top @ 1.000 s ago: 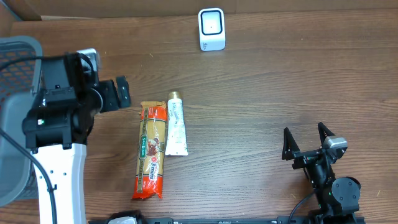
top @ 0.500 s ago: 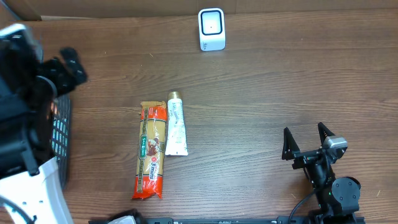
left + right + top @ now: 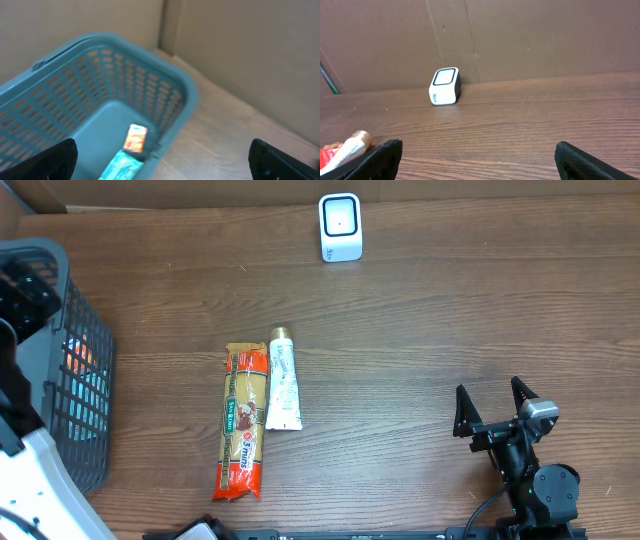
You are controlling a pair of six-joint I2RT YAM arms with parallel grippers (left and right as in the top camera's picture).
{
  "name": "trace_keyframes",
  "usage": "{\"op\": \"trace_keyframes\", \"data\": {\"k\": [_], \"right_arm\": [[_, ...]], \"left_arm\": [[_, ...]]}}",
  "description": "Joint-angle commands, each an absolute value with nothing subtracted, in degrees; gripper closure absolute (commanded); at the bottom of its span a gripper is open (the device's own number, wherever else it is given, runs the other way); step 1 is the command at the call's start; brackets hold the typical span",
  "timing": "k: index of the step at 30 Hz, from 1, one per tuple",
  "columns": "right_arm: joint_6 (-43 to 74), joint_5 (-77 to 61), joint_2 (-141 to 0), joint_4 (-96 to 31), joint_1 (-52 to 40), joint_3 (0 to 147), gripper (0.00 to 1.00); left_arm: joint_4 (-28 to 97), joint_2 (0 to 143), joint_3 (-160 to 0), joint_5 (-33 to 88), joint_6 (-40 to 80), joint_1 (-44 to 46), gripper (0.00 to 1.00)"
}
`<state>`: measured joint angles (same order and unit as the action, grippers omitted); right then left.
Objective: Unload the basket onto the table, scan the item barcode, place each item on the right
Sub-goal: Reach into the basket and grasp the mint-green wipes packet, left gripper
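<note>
A white barcode scanner [image 3: 340,227] stands at the table's far edge, also in the right wrist view [image 3: 444,86]. An orange pasta packet [image 3: 243,420] and a white tube [image 3: 283,383] lie side by side mid-table. My left gripper [image 3: 162,160] hangs open over the grey-blue basket [image 3: 165,85] at the far left, with nothing between its fingers. Inside the basket lie an orange packet [image 3: 135,138] and a teal packet [image 3: 120,167]. My right gripper [image 3: 490,402] rests open and empty at the front right, facing the scanner.
The basket [image 3: 60,410] fills the left edge of the table, with my left arm [image 3: 40,480] beside it. A cardboard wall [image 3: 520,35] runs behind the scanner. The tube's cap end [image 3: 350,145] shows at the lower left of the right wrist view.
My left arm has swung left, away from the pasta packet, to above the basket, which now shows. Its jaws stayed open. The right arm has not moved.
</note>
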<state>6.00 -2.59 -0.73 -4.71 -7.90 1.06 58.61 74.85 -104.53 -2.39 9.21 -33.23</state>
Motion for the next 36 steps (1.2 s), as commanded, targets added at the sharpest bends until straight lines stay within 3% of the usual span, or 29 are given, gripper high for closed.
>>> {"op": "trace_keyframes", "data": {"k": [1,20,27,32,36], "right_arm": [[6.2,-2.7,-0.2,-4.5,-7.7,0.4,0.00],[6.2,-2.7,-0.2,-4.5,-7.7,0.4,0.00],[6.2,-2.7,-0.2,-4.5,-7.7,0.4,0.00],[6.2,-2.7,-0.2,-4.5,-7.7,0.4,0.00],[6.2,-2.7,-0.2,-4.5,-7.7,0.4,0.00]], "left_arm": [[59.3,79.0,-105.5,-3.6,7.9,-36.1,0.02],[59.3,83.0,-105.5,-8.0,7.4,-36.8,0.03],[58.3,83.2,-105.5,-17.0,4.6,-38.5,0.00],[58.4,86.8,-105.4,-1.8,0.6,-44.5,0.00],[61.4,91.7,-105.4,4.1,-3.6,-46.9,0.07]]}}
